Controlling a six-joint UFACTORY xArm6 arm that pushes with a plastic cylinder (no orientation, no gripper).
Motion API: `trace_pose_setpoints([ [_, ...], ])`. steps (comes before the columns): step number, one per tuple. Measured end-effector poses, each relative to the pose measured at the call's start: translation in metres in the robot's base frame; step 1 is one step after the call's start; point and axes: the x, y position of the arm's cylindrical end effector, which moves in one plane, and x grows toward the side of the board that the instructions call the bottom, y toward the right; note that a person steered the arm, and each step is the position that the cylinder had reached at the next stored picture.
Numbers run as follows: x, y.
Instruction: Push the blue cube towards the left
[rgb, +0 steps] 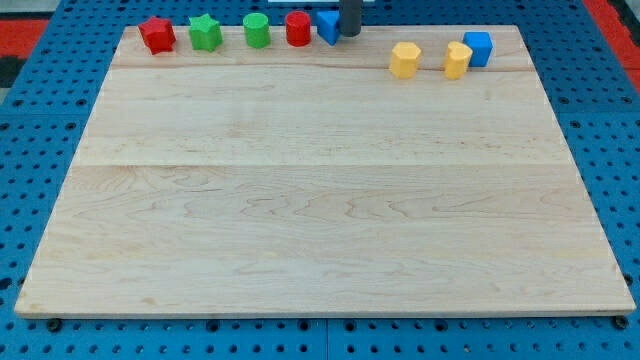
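The blue cube (478, 47) sits near the view's top right of the wooden board, touching a yellow block (457, 59) at its left. Another yellow block (404, 59) lies further left. My tip (350, 35) is at the view's top centre, right against the right side of a blue triangular block (327, 27). The tip is well to the left of the blue cube, about 130 pixels away.
Along the top edge, left of the blue triangular block, stand a red cylinder (298, 28), a green cylinder (257, 30), a green star block (205, 32) and a red star block (157, 35). The board (320, 200) lies on a blue pegboard.
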Motion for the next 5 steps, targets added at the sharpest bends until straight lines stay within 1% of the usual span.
trace_pose_setpoints([
  [1, 0.000, 0.037],
  [3, -0.006, 0.131],
  [5, -0.004, 0.240],
])
